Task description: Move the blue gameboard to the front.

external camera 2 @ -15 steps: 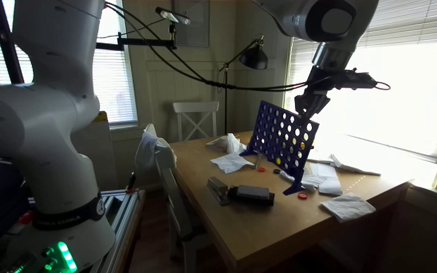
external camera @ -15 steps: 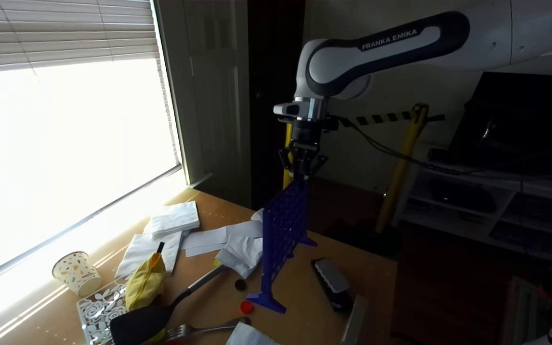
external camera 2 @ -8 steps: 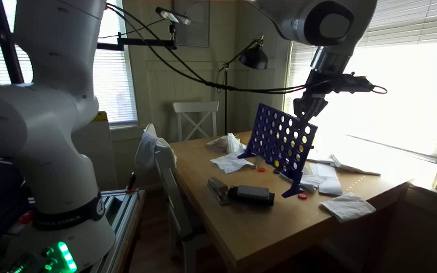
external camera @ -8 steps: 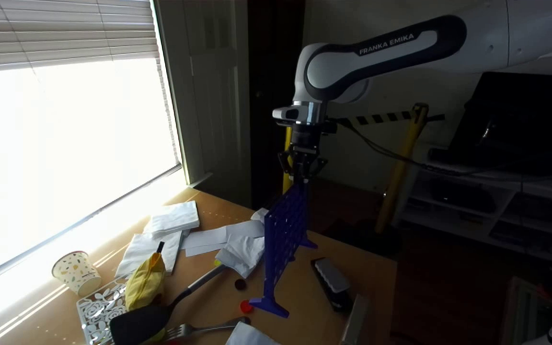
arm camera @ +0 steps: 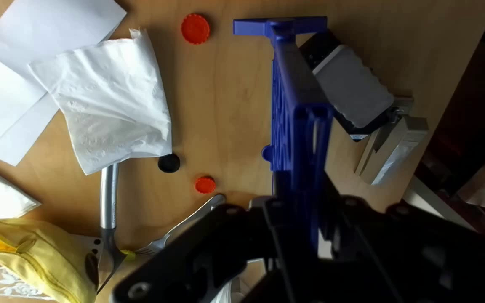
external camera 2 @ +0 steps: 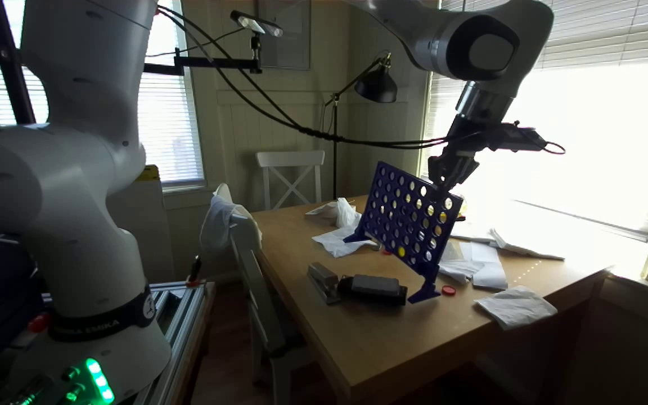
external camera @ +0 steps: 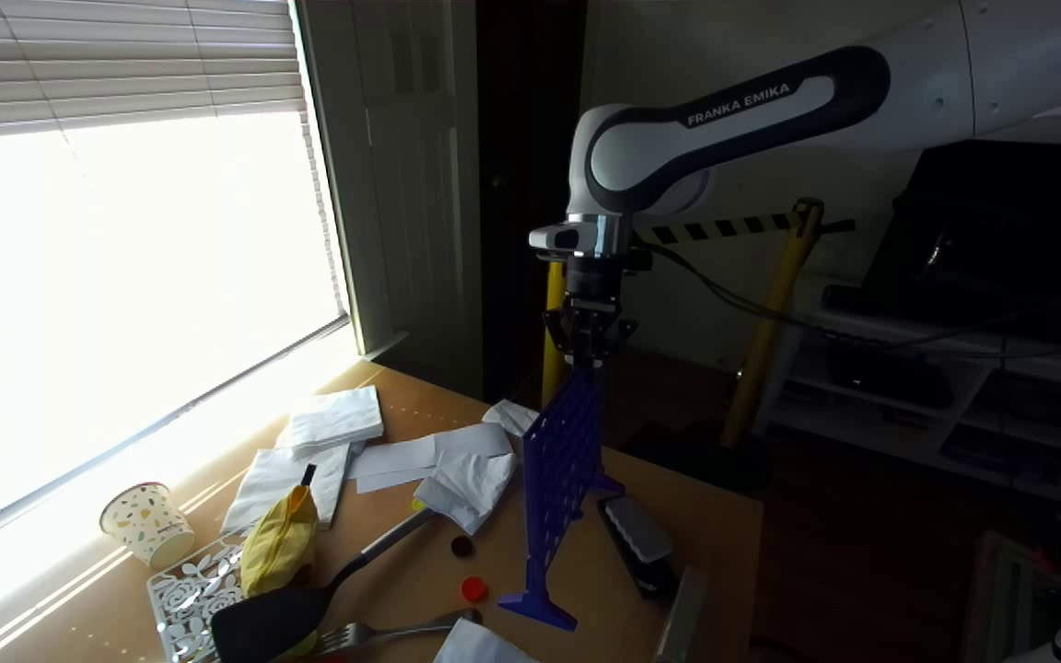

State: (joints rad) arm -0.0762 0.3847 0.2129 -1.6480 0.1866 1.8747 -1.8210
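Observation:
The blue gameboard (external camera: 560,470) is a thin upright grid with round holes and feet, seen nearly edge-on in an exterior view. Its face with the holes shows in an exterior view (external camera 2: 405,216), with one yellow spot showing through a low hole. My gripper (external camera 2: 442,188) is shut on its top edge, off-centre toward the near right end there. The gripper also shows from the side (external camera: 586,359). In the wrist view, the dark fingers (arm camera: 303,185) sit on both sides of the board (arm camera: 299,84). The feet are low over the table; I cannot tell whether they touch it.
A black eraser-like block (external camera 2: 372,287) and a stapler (external camera 2: 324,281) lie close to the board. Red discs (arm camera: 195,28), a black disc (arm camera: 169,163), a fork (external camera: 392,631), a spatula (external camera: 277,622), a yellow pouch (external camera: 280,543), napkins (arm camera: 112,101) and a cup (external camera: 148,527) lie around.
My gripper and the board have moved down together. They shift right in one exterior picture and left in another, toward the black block. The grip stays shut.

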